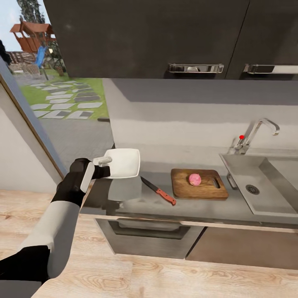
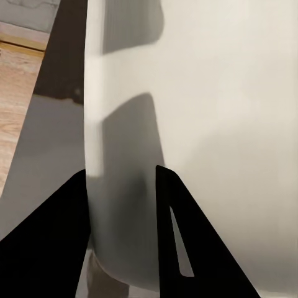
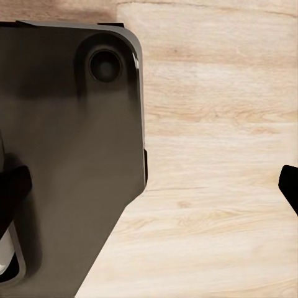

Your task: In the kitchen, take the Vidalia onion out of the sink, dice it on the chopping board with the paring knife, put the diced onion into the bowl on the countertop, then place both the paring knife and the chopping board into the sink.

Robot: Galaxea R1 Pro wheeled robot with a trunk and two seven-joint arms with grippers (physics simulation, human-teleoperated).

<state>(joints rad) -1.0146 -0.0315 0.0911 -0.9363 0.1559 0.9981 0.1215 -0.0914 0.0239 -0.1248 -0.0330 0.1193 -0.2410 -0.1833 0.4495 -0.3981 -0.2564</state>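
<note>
Head view: the left gripper (image 1: 103, 161) has the bowl (image 1: 123, 163) by its rim, raised off the countertop (image 1: 198, 205) w/ its shadow below; nothing visible inside the bowl. Landmark = chopping board (image 1: 199, 183): it lies flat on the countertop, and the Vidalia onion (image 1: 195, 179) sits on it, whole, about mid-board. The paring knife (image 1: 158, 191) lies on the countertop just beside the board on the bowl's side, red handle toward the front edge, blade pointing back toward the bowl. The sink (image 1: 265, 194) is on the board's other side, close to it; basin has its drain (image 1: 252, 189) and nothing else I can see in it. The tap (image 1: 256, 134) w/ red dot stands behind the sink, back from the board. Dark upper cabinets (image 1: 165, 37) hang above.

Left wrist view: close-up the head view can't give — the two dark fingers (image 2: 180, 248) straddle the bowl's (image 2: 211, 124) white wall, one each side, clenched on it. Grey countertop (image 2: 49, 155) beside it, wood floor (image 2: 18, 81) past the edge.

Right wrist view: right gripper (image 3: 149, 186) hangs well away from the board — over the pale wood floor (image 3: 217, 155), next to the robot's dark base (image 3: 68, 143). Finger tips (image 3: 12, 186) sit at opposite edges of the picture, spread wide, holding nothing.
</note>
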